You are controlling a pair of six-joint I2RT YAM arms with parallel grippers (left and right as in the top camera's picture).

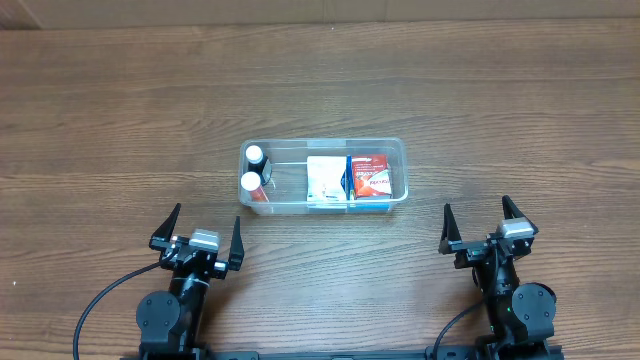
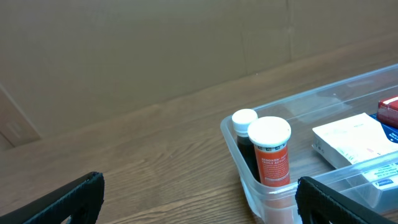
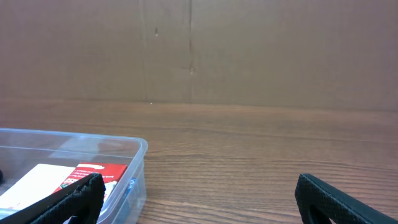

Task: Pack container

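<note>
The clear plastic container (image 1: 395, 146) lies in the middle of the wooden table. Inside it at the left stand two white-capped bottles (image 1: 251, 183), one with an orange label (image 2: 272, 163). A white box (image 1: 323, 178) lies in its middle and a red packet (image 1: 372, 173) at its right end. My left gripper (image 1: 199, 234) rests near the front edge, below the container's left end, jaws wide open and empty. My right gripper (image 1: 483, 226) sits at the front right, also open with nothing between its fingers. In the right wrist view the container's corner (image 3: 138, 148) shows at lower left.
A brown cardboard wall (image 3: 199, 50) backs the table (image 1: 120, 120). Black cables (image 1: 100, 300) trail from the arm bases at the front edge.
</note>
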